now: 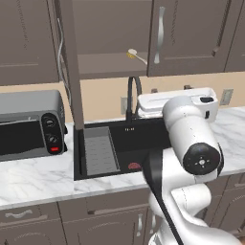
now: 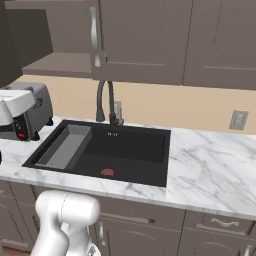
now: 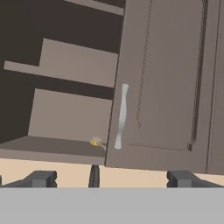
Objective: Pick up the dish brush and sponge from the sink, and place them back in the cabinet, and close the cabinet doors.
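Note:
The dish brush [image 1: 133, 54] lies on the shelf of the open wall cabinet [image 1: 110, 64], its cream-yellow head [image 3: 96, 142] next to the edge of the right door. My gripper [image 3: 111, 179] is open and holds nothing; its fingertips [image 3: 41, 178] stand wide apart. It hovers above the sink [image 1: 143, 136] and faces the cabinet. The left cabinet door [image 1: 72, 67] stands swung out, edge-on. The right door [image 3: 162, 83] is shut, with its silver handle [image 3: 121, 116] facing me. In the black basin [image 2: 125, 150] sit the grey ribbed tray [image 2: 65, 145] and the red drain [image 2: 107, 172]. The sponge is out of view.
The black arched faucet [image 1: 133, 95] rises behind the sink, in front of my hand. A toaster oven [image 1: 28, 124] stands on the marble counter [image 2: 210, 160] to the left. A wall outlet [image 2: 238, 120] is at the right. Low brown cabinets [image 1: 72, 222] run under the counter.

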Robot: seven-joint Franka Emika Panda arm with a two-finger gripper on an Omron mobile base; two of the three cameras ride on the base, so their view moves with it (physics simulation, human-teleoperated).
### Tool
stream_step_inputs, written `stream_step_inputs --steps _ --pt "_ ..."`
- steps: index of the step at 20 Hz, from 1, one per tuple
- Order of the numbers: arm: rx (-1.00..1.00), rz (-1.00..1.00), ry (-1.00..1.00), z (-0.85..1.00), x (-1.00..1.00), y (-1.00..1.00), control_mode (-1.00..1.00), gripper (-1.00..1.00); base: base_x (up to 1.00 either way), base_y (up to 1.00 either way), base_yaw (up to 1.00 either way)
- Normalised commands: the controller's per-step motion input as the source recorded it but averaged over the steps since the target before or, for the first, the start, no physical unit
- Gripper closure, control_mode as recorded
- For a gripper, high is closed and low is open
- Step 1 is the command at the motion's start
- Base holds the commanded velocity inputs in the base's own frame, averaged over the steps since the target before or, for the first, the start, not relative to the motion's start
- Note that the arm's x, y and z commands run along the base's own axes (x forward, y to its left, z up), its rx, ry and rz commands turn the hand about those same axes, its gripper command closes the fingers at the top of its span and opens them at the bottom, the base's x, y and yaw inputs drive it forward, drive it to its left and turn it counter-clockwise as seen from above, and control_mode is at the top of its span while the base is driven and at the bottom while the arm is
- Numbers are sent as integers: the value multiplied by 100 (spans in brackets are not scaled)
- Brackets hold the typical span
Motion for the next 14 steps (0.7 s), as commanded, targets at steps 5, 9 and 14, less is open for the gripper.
stream_step_inputs --steps 5,9,14 --pt "1 4 2 1 -19 36 -100 -100 0 0 0" --pt "2 2 2 0 -24 44 -100 -100 0 0 0" --pt "0 3 4 0 -8 50 -100 -100 0 0 0"
